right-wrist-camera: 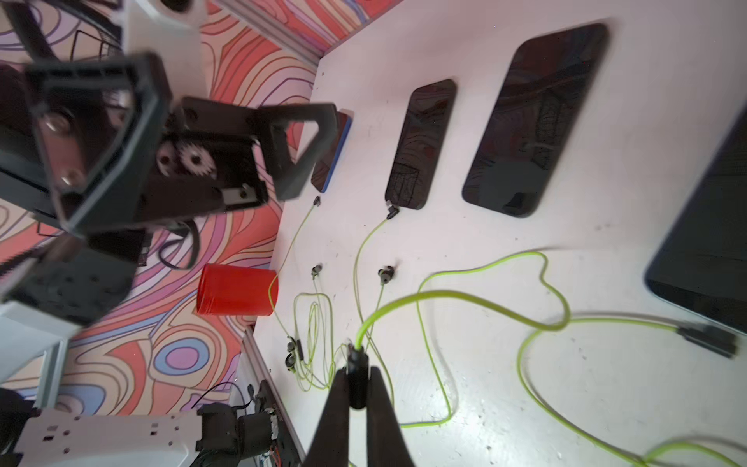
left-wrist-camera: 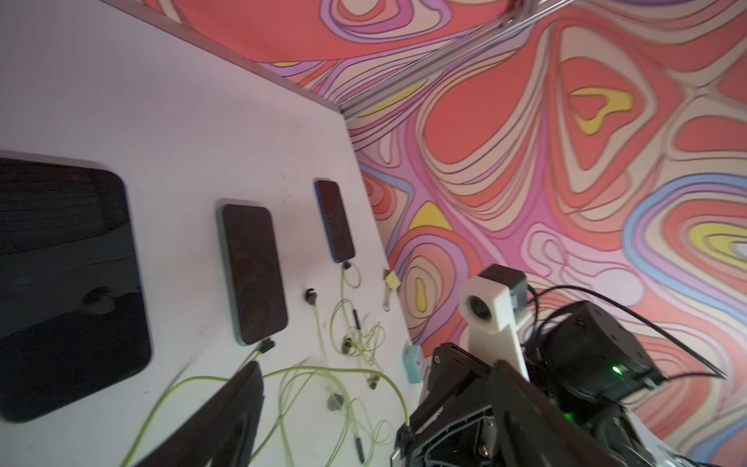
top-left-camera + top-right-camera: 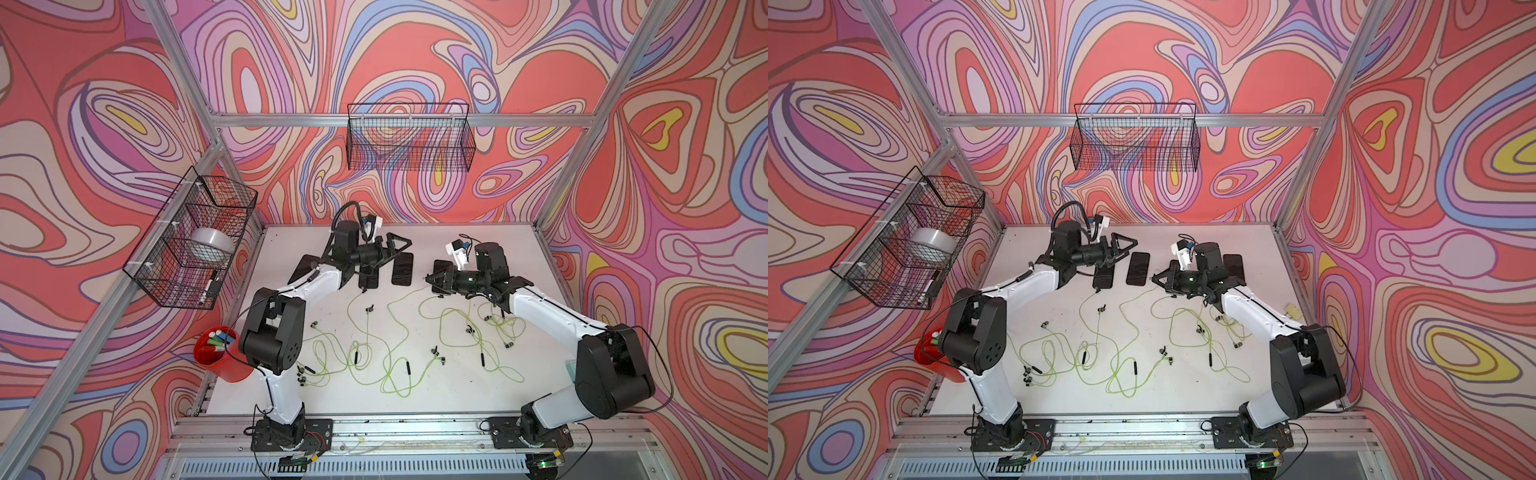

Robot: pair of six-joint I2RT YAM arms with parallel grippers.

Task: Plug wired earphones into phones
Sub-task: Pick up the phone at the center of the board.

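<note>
right gripper (image 1: 357,378): jaws are pinching a small dark plug (image 1: 357,364), tips pointing along the table toward the left arm. the yellow-green cable of one set of wired earphones (image 1: 444,295) is arching out of the pinch and looping across the white table (image 3: 457,399). left gripper (image 3: 403,249): jaws are standing wide apart, gripping nothing, and moving high above the row of phones. phones (image 3: 402,269) — flat black slabs are lying screen-up, side by side along the far part of the table; four are showing in the right wrist view, one partly hidden behind a left finger. a plug (image 1: 391,212) is sitting right at the near end of the second phone (image 1: 422,145), and another (image 1: 316,200) just beside the blue-edged phone (image 1: 341,141) — whether either is seated cannot be told. the remaining earphone cables are lying loose and tangled on the near half of the table, with earbuds and remote sticks scattered among them. red cup (image 3: 220,353): standing at the table's left edge, beside the left arm.
</note>
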